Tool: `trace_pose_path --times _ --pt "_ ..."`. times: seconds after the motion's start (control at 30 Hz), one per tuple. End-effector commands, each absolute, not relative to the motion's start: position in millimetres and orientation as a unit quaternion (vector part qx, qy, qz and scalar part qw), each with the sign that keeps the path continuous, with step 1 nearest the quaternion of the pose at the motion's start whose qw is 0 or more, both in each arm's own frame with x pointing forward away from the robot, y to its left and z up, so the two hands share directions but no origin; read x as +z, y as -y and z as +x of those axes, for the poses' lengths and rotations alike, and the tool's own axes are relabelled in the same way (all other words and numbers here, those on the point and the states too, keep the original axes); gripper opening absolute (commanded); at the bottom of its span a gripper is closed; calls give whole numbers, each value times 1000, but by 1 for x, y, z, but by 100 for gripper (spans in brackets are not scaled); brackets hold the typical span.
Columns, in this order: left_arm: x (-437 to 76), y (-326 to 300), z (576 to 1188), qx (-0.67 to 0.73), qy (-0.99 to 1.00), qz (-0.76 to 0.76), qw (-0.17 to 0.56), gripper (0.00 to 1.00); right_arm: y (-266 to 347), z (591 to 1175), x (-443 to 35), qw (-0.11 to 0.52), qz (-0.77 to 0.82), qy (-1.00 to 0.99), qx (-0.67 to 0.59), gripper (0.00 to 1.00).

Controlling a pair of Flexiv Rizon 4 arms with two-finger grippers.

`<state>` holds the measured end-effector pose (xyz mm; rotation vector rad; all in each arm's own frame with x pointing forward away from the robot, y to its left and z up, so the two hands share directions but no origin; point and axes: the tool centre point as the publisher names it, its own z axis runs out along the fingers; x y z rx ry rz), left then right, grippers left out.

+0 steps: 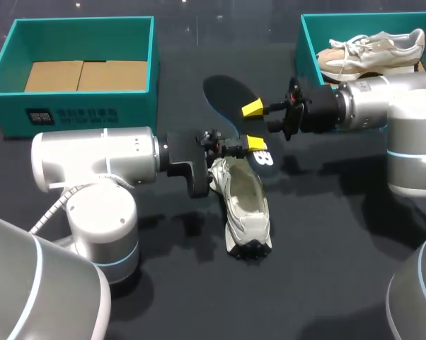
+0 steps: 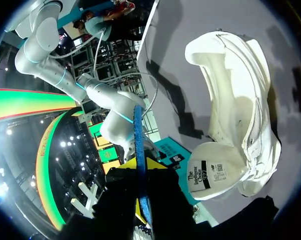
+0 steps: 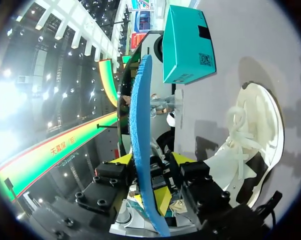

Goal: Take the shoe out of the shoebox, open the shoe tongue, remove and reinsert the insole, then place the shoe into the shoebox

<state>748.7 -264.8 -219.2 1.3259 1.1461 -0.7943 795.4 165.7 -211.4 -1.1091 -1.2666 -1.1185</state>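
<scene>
With the insole (image 1: 227, 95) out of the shoe and held above the bench (image 1: 326, 248), the left hand (image 1: 254, 144) was clamped on its printed end. The right hand (image 1: 254, 108) sat at the insole's middle; still closing, not yet clamped. White shoe (image 1: 247, 205) lay on the bench just below, tongue apparently open. Done: shoe out, insole removed. Left: reinsert insole, return shoe to the teal shoebox (image 1: 93, 106).
</scene>
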Motion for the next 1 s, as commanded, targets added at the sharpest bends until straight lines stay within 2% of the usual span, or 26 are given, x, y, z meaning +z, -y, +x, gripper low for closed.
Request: trace_pose_path --times 0.03,0.23,0.27,0.37,0.43,0.7,0.73,0.8,1.0 --pt "-221 264 748 -339 -487 567 571 0 -166 793 -211 530 -467 531 -469 35" --pt "-223 263 748 -340 -489 565 572 0 -167 793 -212 530 -466 531 -469 28" --pt "-223 263 748 -340 -489 564 572 0 -167 793 -212 530 -466 531 -469 21" --pt "-224 263 749 -340 -490 563 573 0 -167 794 -212 530 -466 531 -468 12" --pt "-224 263 749 -339 -490 563 573 0 -168 795 -211 530 -466 532 -468 1" --pt "-225 264 751 -339 -493 561 572 0 -169 797 -211 531 -465 535 -465 0" --pt "-225 264 752 -339 -495 560 571 20 -169 797 -210 531 -465 535 -465 0" --pt "-223 260 752 -343 -498 559 568 100 -169 795 -210 530 -465 535 -465 0" --pt "-208 233 743 -358 -515 544 558 100 -165 784 -214 526 -467 529 -475 0"
